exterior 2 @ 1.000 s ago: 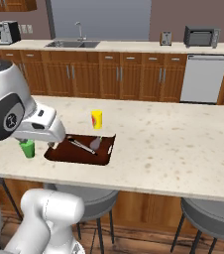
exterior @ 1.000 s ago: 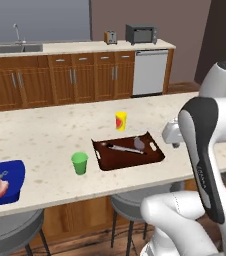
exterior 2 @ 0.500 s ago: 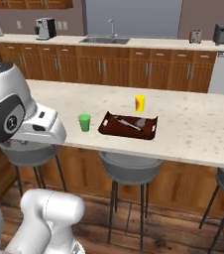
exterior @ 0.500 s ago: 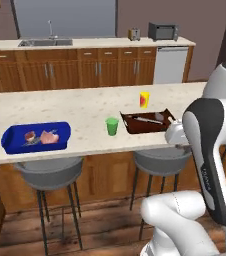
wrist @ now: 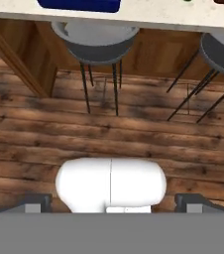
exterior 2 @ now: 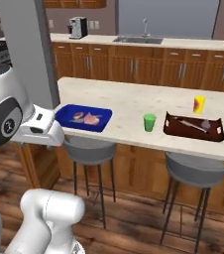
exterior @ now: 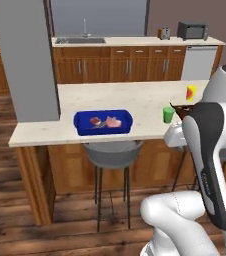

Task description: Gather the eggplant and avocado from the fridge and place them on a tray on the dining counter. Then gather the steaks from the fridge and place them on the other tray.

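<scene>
Arm folded high above base, pincer [wrist: 112,201] pointing down at wood floor [wrist: 109,134], fingers spread wide, empty

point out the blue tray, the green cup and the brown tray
blue tray [exterior 2: 64,115], right base view, bare floor near its left end
green cup [exterior 2: 149,122], right base view, middle of its side
brown tray [exterior 2: 171,130], right base view, front left rim

brown tray [exterior: 181,110] | arm hides most | contents (perhaps utensils) unclear
</scene>
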{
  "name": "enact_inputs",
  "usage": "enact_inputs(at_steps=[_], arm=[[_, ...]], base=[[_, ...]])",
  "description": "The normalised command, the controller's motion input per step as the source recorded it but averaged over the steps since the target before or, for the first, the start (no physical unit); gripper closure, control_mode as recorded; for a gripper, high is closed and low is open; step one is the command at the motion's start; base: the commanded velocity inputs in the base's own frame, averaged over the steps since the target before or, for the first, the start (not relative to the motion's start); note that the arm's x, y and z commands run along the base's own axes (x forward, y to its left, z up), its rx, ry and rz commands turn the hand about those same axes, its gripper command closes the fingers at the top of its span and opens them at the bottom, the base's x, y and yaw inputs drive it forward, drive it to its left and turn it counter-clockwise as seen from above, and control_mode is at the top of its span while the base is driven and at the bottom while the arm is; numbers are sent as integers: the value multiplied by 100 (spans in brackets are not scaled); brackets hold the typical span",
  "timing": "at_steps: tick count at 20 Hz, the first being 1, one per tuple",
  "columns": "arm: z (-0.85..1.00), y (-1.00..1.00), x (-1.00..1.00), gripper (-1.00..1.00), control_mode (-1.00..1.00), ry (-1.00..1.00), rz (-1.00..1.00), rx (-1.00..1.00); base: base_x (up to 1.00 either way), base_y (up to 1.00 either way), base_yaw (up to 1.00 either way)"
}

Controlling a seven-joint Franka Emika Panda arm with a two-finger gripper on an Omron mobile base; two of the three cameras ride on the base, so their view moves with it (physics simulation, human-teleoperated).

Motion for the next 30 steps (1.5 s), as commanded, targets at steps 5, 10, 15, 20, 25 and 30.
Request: enact_inputs(at_steps=[5, 10, 15, 20, 25, 30], arm=[[0, 0, 0, -100, 100, 0, 0, 0], [0, 0, 0, -100, 100, 0, 0, 0], [0, 0, 0, -100, 100, 0, 0, 0], [0, 0, 0, -100, 100, 0, 0, 0], [0, 0, 0, -100, 100, 0, 0, 0], [0, 0, 0, -100, 100, 0, 0, 0]], base=[[43, 100, 0], [64, 100, -3], [70, 100, -7], [56, 100, -10], [13, 100, -21], [14, 100, -33]])
